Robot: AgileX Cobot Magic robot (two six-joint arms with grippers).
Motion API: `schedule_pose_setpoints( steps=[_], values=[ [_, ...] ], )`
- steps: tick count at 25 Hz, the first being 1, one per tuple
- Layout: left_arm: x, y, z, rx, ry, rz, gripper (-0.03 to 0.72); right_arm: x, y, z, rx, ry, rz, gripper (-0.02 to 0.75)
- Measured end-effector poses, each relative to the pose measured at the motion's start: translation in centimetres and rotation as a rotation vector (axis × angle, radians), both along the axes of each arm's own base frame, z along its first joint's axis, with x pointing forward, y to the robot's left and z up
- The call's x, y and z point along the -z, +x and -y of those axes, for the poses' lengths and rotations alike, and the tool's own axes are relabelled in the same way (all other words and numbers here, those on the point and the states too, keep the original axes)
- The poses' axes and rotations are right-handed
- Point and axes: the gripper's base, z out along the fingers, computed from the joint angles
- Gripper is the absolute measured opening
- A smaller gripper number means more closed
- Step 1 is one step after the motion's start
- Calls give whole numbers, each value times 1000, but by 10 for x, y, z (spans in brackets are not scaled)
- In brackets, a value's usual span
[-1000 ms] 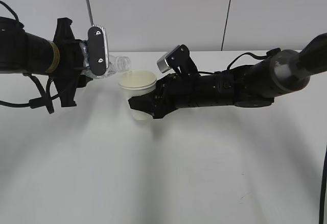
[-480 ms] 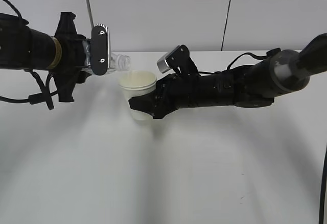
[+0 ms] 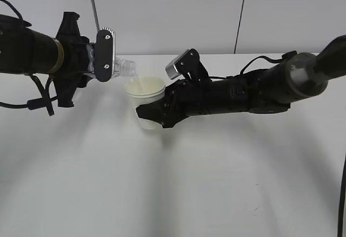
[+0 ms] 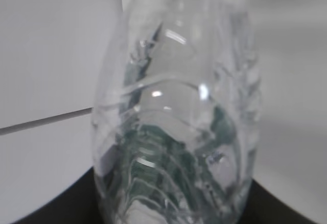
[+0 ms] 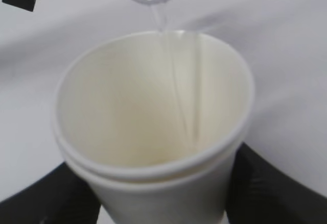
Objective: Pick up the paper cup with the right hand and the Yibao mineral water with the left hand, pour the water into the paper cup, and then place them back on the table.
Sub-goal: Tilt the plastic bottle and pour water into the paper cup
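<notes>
**bench_lurker:** Clear plastic is filling the middle of the left wrist view, so the left pincer (image 3: 104, 55) is clamping around the Yibao mineral water (image 4: 176, 112), yeah?

**armwatcher:** Yep. It's gripping the bottle around the body and holding it tipped nearly flat, neck pointing right. A thin stream of water (image 5: 176, 81) is running out of the mouth and down the inside wall of the paper cup (image 5: 153, 127).

**bench_lurker:** And the right pincer (image 3: 154, 113)?

**armwatcher:** It's hugging the cup from both sides, low on the wall, with black fingers (image 5: 255, 183) showing on either side in the wrist view. The cup is sitting upright, just below and right of the bottle mouth.

**bench_lurker:** Is the cup touching the desk (image 3: 173, 183)?

**armwatcher:** Can't tell from the side camera; its base is reading very close to the white top. Further out, both black arms are stretching in from opposite sides, the left one wearing its yellowish band (image 3: 58, 55).
</notes>
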Motion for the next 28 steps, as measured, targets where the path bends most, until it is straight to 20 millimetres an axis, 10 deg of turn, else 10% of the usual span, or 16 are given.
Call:
schedule_pose_setpoints(
  steps=[28],
  values=[
    [-2, -2, 6, 24, 87, 35, 330, 1, -1, 0, -8, -7, -8, 497]
  ],
)
